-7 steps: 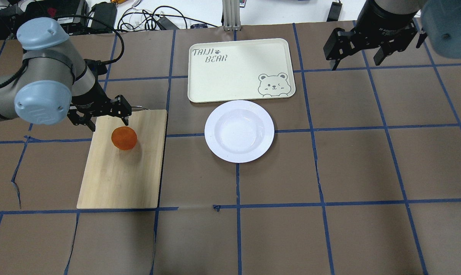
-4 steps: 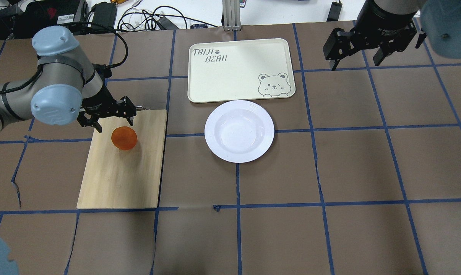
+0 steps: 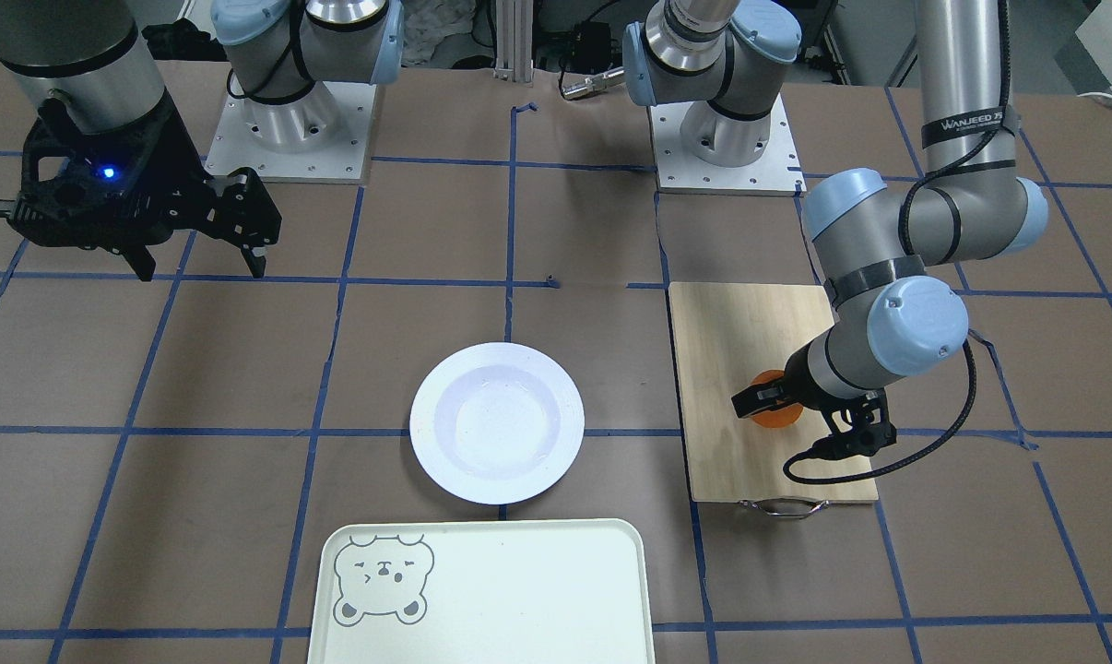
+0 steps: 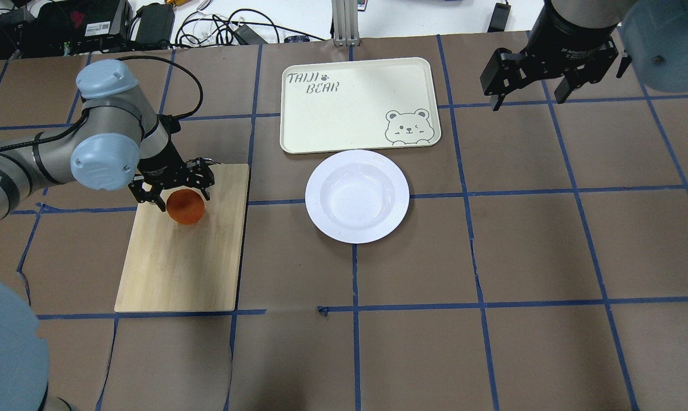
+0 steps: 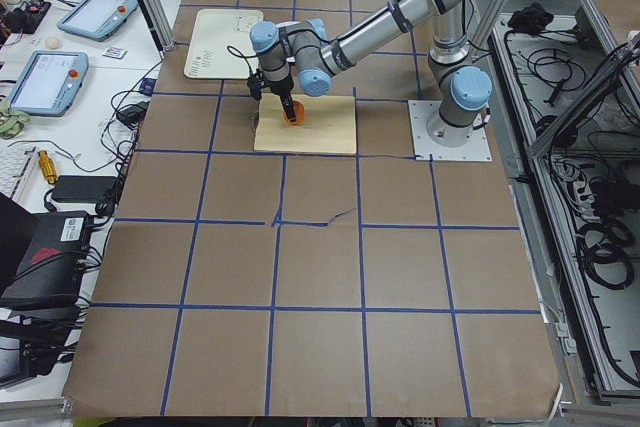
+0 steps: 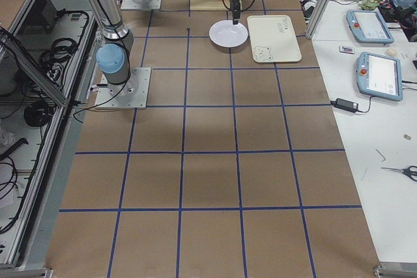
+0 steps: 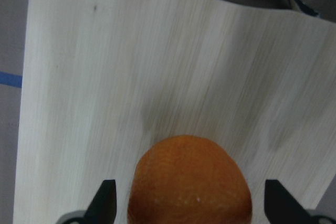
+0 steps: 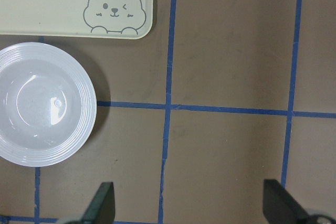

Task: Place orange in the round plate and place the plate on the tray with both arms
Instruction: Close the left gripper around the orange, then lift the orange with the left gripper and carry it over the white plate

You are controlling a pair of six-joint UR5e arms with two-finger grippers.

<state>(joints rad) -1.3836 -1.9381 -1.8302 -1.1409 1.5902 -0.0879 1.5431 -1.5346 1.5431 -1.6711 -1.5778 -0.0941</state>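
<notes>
The orange [image 4: 185,207] sits on a light wooden cutting board [image 4: 178,268], in the half of the board nearer its metal handle [image 3: 782,505], on the robot's left side of the table [image 4: 492,257]. The left gripper [image 7: 190,201] is lowered over the orange with its two black fingers spread wide, one on each side of the fruit. The left wrist view shows a narrow strip of board between each fingertip and the orange's skin, so the fingers flank the orange without pressing on it, and the orange rests on the wood. The left arm [image 4: 101,154] reaches in from the table's left edge, bent at its blue-capped joints, with a black cable looping behind its wrist. The round plate [image 4: 357,197] lies flat on the table near the middle, empty, well apart from the board. It is just beside the long edge of the tray [image 4: 355,105], near the corner with the bear face; the front-facing view shows a thin strip of brown table between plate and tray. The tray is also empty and lies flat beyond the plate. The right gripper [image 4: 527,100] hangs above the table off the tray's right end, well apart from the plate, its fingers spread wide and holding nothing; its wrist camera looks down on the plate, the bear corner and the blue tape grid.
</notes>
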